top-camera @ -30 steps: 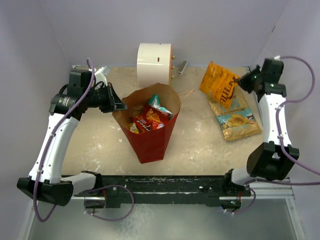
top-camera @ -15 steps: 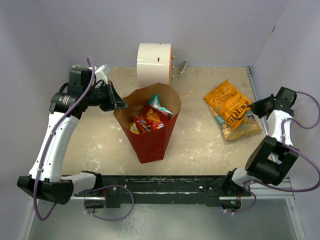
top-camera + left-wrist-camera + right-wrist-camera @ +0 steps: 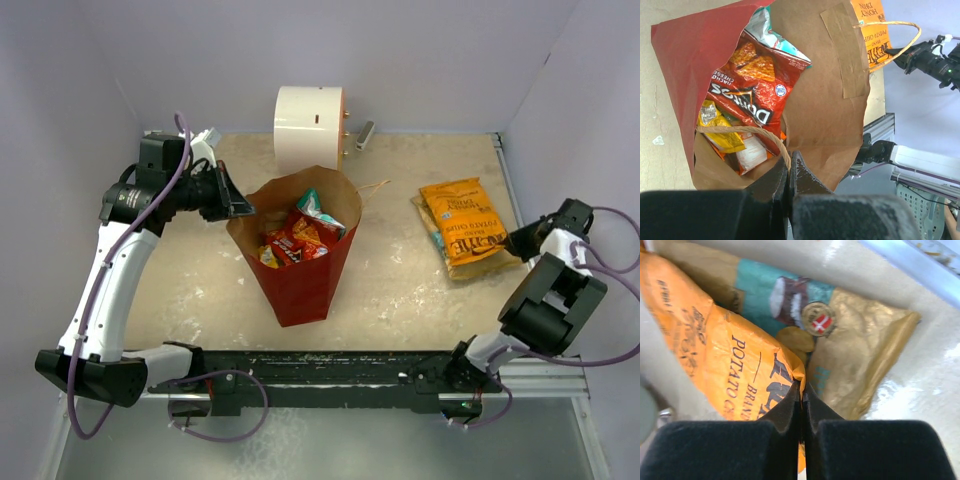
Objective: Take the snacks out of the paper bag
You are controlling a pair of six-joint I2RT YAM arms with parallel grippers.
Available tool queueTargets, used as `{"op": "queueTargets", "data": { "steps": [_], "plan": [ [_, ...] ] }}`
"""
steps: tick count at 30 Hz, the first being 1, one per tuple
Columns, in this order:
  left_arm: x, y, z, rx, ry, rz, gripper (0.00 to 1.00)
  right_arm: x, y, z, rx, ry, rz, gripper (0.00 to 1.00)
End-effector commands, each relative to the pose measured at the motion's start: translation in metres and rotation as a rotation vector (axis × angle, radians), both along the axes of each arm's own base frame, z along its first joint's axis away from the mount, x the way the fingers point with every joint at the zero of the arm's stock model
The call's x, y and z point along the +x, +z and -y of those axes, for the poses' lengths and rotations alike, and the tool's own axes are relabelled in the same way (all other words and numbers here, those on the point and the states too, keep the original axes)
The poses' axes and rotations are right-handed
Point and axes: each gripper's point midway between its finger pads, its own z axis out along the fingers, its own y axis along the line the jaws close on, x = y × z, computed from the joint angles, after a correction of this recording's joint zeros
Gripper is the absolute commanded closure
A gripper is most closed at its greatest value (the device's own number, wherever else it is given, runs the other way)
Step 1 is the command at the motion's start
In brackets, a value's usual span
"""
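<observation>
The red paper bag (image 3: pixel 300 275) stands open mid-table, brown inside (image 3: pixel 825 100). It holds a red chip bag (image 3: pixel 298 238), also in the left wrist view (image 3: pixel 752 95), a teal packet (image 3: pixel 318 208) and a small yellow packet (image 3: pixel 720 127). My left gripper (image 3: pixel 240 208) is shut on the bag's rim by its twine handle (image 3: pixel 755 131). My right gripper (image 3: pixel 515 244) is shut on the edge of the yellow-orange chip bag (image 3: pixel 463 220), which lies flat on the table at the right, partly over a gold-and-teal packet (image 3: pixel 855 355).
A white cylinder (image 3: pixel 310 125) lies at the back behind the bag, a small grey piece (image 3: pixel 364 134) beside it. Lilac walls close the left, back and right. A black rail (image 3: pixel 320 365) runs along the near edge.
My right arm has swung down and toward the near right, bringing the yellow-orange chip bag from raised at the back to flat on the table. The left arm and paper bag have not moved.
</observation>
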Motion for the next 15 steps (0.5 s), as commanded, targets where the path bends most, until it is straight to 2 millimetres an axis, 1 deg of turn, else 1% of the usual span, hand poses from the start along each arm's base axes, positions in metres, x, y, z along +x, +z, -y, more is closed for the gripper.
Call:
{"op": "queueTargets", "data": {
  "steps": [1, 3, 5, 6, 7, 8, 10, 13, 15],
  "plan": [
    [0.006, 0.013, 0.000, 0.000, 0.005, 0.061, 1.00, -0.035, -0.028, 0.016, -0.088, -0.003, -0.160, 0.94],
    [0.006, 0.014, -0.001, 0.003, 0.011, 0.065, 1.00, -0.047, -0.029, 0.021, -0.134, -0.013, -0.197, 0.87],
    [0.007, 0.014, -0.002, 0.004, 0.017, 0.065, 1.00, -0.052, -0.025, 0.021, -0.154, -0.011, -0.212, 0.74],
    [0.007, 0.015, -0.002, 0.004, 0.018, 0.065, 1.00, -0.053, -0.021, 0.027, -0.192, 0.000, -0.219, 0.66],
    [0.007, 0.015, -0.002, 0.004, 0.018, 0.063, 1.00, -0.051, -0.013, 0.035, -0.235, -0.010, -0.219, 0.59],
    [0.007, 0.015, -0.002, 0.004, 0.019, 0.063, 1.00, -0.048, -0.005, 0.035, -0.262, 0.001, -0.221, 0.51],
    [0.007, 0.016, -0.003, 0.005, 0.025, 0.063, 1.00, -0.035, 0.016, 0.031, -0.326, 0.035, -0.216, 0.40],
    [0.006, 0.017, -0.003, 0.001, 0.036, 0.058, 1.00, -0.021, 0.046, 0.015, -0.428, 0.106, -0.218, 0.29],
    [0.005, 0.017, -0.004, 0.000, 0.044, 0.052, 1.00, -0.013, 0.068, 0.006, -0.482, 0.139, -0.196, 0.26]
  ]
}}
